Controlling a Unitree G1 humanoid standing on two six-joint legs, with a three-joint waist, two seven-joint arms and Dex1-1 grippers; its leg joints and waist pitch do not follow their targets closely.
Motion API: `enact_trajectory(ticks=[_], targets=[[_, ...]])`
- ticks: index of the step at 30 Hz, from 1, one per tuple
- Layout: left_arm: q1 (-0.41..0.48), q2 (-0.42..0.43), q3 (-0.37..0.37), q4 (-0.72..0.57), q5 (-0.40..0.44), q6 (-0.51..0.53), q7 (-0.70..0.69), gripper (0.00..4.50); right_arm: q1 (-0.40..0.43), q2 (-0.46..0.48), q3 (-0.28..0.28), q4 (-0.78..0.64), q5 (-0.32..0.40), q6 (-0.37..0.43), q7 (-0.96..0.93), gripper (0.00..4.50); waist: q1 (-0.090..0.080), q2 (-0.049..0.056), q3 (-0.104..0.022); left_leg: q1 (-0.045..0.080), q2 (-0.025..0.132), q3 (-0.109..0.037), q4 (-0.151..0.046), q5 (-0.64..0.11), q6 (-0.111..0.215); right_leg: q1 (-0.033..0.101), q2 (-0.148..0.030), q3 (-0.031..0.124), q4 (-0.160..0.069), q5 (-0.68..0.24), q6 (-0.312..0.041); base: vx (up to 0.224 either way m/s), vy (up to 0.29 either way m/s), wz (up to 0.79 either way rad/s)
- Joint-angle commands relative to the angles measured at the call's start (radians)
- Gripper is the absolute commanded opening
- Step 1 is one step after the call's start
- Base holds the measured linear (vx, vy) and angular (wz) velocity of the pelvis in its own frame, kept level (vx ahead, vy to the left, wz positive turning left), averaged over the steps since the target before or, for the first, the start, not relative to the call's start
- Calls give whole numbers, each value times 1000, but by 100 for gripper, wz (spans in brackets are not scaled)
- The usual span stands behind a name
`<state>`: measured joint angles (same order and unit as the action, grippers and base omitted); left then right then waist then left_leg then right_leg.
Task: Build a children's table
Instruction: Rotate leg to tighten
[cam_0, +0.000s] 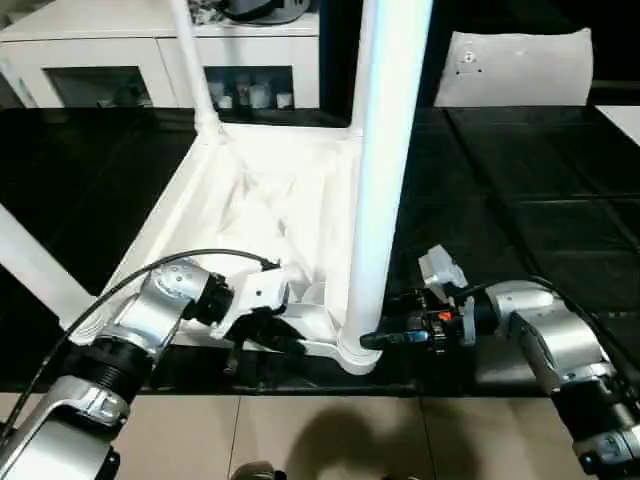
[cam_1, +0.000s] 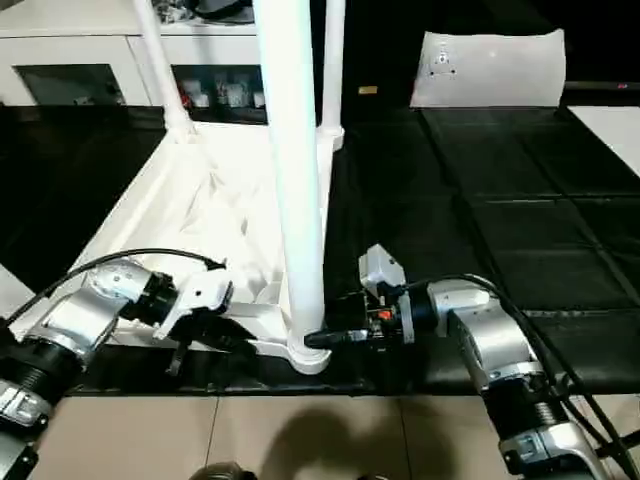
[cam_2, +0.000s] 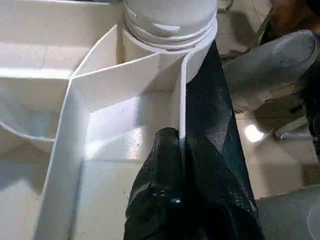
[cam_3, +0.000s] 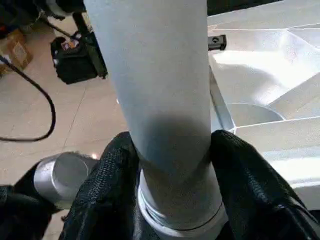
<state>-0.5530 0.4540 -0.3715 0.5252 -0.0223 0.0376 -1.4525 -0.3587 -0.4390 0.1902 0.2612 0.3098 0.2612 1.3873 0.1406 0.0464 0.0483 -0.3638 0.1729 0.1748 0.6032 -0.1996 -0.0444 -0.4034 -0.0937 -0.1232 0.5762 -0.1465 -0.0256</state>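
Observation:
The white tabletop (cam_0: 260, 200) lies upside down on the black work table (cam_0: 520, 200), ribs up. Upright white legs stand in its corners: a thick near one (cam_0: 385, 150), a far one (cam_0: 192, 60) and another far one (cam_1: 333, 60). One more leg (cam_0: 35, 265) crosses the picture at the left. My left gripper (cam_0: 290, 345) is shut on the tabletop's thin front rim (cam_2: 181, 100), just beside the near corner socket (cam_0: 358, 358). My right gripper (cam_0: 375, 340) reaches in from the right, its fingers (cam_3: 120, 165) pressed on both sides of the near leg (cam_3: 160, 75) low down.
A white glass-door cabinet (cam_0: 100, 60) stands behind the table. A white cushion-like object (cam_0: 515, 65) rests at the back right. The tabletop's near corner sits at the work table's front edge, with beige floor (cam_0: 320, 430) below.

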Motion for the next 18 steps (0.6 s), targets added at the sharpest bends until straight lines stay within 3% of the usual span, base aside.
enact_trajectory(ticks=[1,5,6,7,9,11,12,13,14,17,18], targets=[[-15,-47,17,-19,-12,54,86,0,19,45,9,-56,33,30,-53,191,-7,-10,-68,14,70,-17,-77,-190,50,50,-78,65,-67,-359,-161,0,0,0],[-32,-90,35,-16,-5,118,173,0,30,102,-6,-71,-1,42,-194,191,-15,-9,-56,21,59,-21,-81,-276,24,48,-80,55,-91,-537,-104,0,0,0],[-36,-105,41,-16,-6,138,196,0,29,122,-9,-71,-20,48,-245,191,-27,-10,-52,26,53,-25,-81,-310,7,46,-80,50,-103,-618,-67,0,0,0],[-43,-124,44,-21,-4,171,226,0,23,156,-14,-63,-48,60,-324,191,-33,-8,-51,23,50,-27,-81,-316,2,48,-79,46,-104,-630,-59,0,0,0],[-55,-166,52,-28,7,228,296,0,7,224,-25,-49,-85,94,-467,191,-62,-2,-51,18,46,-34,-82,-335,-10,50,-75,35,-112,-652,-30,0,0,0],[-62,-189,59,-32,14,257,343,0,-2,263,-32,-45,-101,125,-544,191,-77,-1,-50,19,43,-37,-81,-356,-11,50,-73,28,-119,-663,-20,0,0,0],[-67,-210,69,-31,19,277,389,0,-11,292,-36,-38,-117,144,-607,191,-97,-2,-52,18,39,-39,-77,-364,-9,52,-71,24,-120,-656,-18,0,0,0],[-74,-239,85,-29,24,303,448,0,-24,330,-46,-19,-129,158,-681,191,-102,4,-52,17,39,-39,-78,-364,-6,51,-71,23,-122,-653,-18,0,0,0],[-78,-257,96,-27,27,318,486,0,-33,353,-53,-7,-135,166,-724,191,-113,2,-52,18,37,-38,-75,-365,-3,48,-70,21,-125,-646,-23,0,0,0],[-90,-306,121,-18,36,343,586,0,-59,403,-72,43,-161,149,-827,191,-124,11,-57,19,40,-38,-77,-359,9,50,-68,21,-123,-589,-43,0,0,0],[-91,-312,123,-17,37,346,599,0,-63,409,-75,50,-165,147,-841,191,-126,8,-59,16,41,-39,-80,-350,19,53,-68,25,-118,-552,-56,0,0,0]])
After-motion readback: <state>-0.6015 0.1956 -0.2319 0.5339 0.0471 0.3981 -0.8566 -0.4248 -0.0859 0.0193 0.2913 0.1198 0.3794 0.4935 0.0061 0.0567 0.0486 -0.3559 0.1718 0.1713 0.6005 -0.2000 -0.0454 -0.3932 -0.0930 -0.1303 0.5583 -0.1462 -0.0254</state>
